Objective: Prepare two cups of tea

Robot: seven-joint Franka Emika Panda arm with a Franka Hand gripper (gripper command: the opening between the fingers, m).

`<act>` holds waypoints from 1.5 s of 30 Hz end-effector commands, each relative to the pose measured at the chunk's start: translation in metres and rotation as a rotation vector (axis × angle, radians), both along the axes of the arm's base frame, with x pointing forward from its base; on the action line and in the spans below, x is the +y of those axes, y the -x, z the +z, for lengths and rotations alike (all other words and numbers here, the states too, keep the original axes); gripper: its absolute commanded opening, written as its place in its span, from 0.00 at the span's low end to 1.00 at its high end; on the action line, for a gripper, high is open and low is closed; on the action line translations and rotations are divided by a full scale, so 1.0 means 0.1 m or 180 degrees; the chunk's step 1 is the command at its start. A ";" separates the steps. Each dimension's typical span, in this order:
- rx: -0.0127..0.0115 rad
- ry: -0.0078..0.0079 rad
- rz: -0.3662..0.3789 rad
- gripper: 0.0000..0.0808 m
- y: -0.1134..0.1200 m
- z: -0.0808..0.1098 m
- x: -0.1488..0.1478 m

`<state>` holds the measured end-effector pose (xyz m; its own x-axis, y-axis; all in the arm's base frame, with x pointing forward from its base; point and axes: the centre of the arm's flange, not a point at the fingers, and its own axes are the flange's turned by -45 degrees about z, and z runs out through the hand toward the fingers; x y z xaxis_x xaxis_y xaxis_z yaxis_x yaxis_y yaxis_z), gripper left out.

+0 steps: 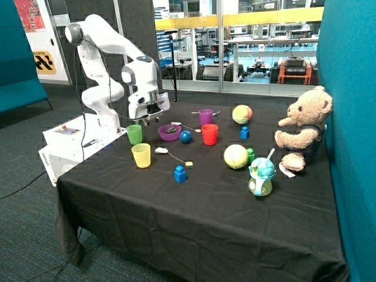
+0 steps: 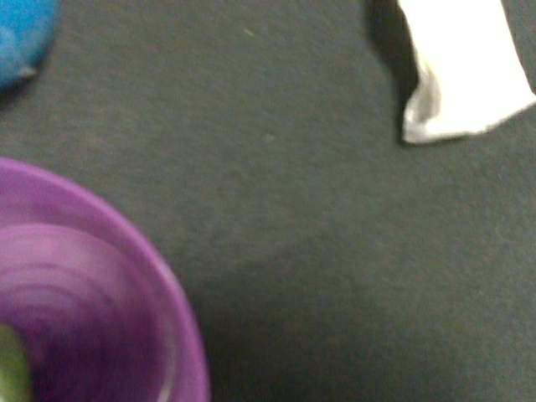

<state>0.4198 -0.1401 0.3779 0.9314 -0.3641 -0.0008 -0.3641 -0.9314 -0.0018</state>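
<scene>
The light green cup (image 1: 134, 134) stands near the table's edge by the robot base. The purple cup (image 1: 205, 116) stands farther back, past a purple bowl (image 1: 169, 133). My gripper (image 1: 151, 117) hangs just above the table between the green cup and the purple bowl, holding nothing that I can see. A white tea bag (image 1: 176, 124) lies behind the bowl. Another tea bag (image 1: 161, 150) with a string and yellow tag lies by a yellow cup (image 1: 141, 155); in the wrist view it lies on the black cloth beyond the bowl's rim.
A red cup (image 1: 209, 134) and a blue ball (image 1: 185, 137) stand beside the bowl, which holds something dark green. Two soft balls (image 1: 235, 156), blue blocks (image 1: 180, 174), a toy teapot (image 1: 261, 176) and a teddy bear (image 1: 302, 126) fill the other side.
</scene>
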 end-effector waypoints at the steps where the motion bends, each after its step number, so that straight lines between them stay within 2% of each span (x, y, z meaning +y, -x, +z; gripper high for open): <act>1: -0.00002 0.00062 -0.0123 0.59 0.18 -0.22 -0.18; 16: -0.00002 0.00062 -0.0216 0.68 0.12 -0.52 -0.29; 24: 0.00000 0.00062 -0.0364 0.68 0.16 -0.65 -0.47; 35: 0.00000 0.00062 -0.0414 0.66 0.15 -0.78 -0.52; 45: 0.00000 0.00062 -0.0341 0.63 -0.04 -0.81 -0.49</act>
